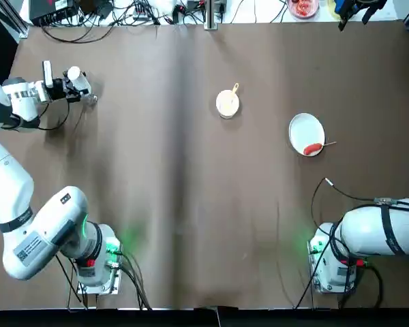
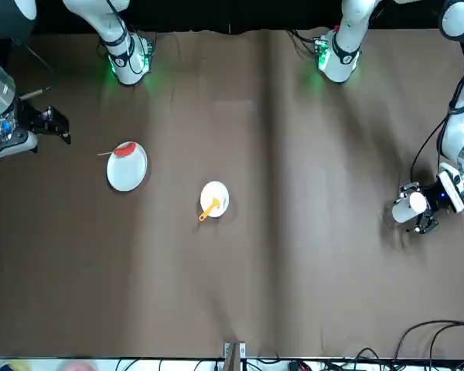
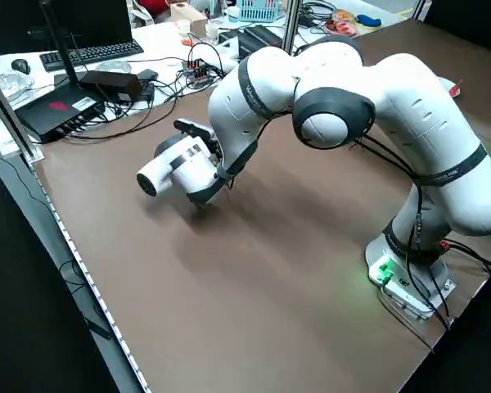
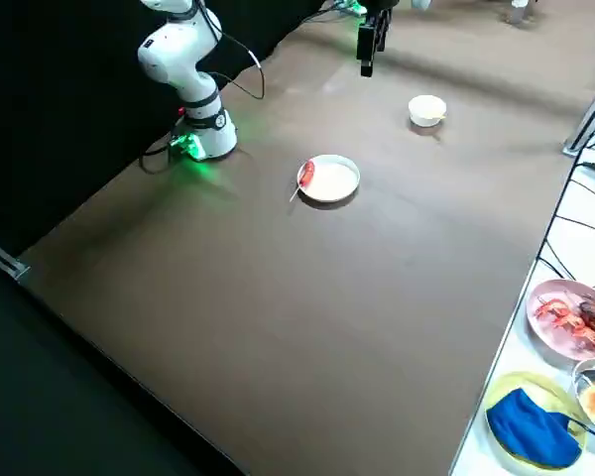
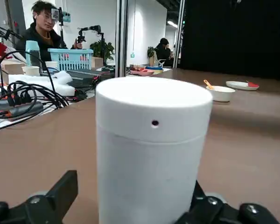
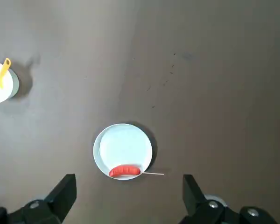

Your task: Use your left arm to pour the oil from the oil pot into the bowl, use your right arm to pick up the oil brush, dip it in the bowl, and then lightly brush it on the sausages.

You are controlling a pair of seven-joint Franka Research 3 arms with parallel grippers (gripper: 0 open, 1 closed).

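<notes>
Seen at the upper left of the top view: the left gripper (image 1: 82,87), low over the brown tabletop (image 1: 191,204), fingers (image 5: 56,196) open around the oil pot (image 1: 73,73) on either side, not yet gripping it, its round white cap filling the left wrist view. Found further right, just above the middle of the frame: the bowl (image 1: 228,103), standing alone on the tabletop, well apart from the pot, with the oil brush (image 1: 233,91) resting in it, yellow handle leaning out over the rim toward the upper right. Noted to the right of that, slightly lower: a flat white plate (image 1: 307,129), carrying the sausages (image 1: 313,148) at its lower edge, one red piece with the thin skewer poking out past the rim to the right. Shown in the right wrist view: the right gripper (image 6: 128,198) high above that plate, fingers (image 6: 60,196) spread wide, holding nothing, touching nothing.
</notes>
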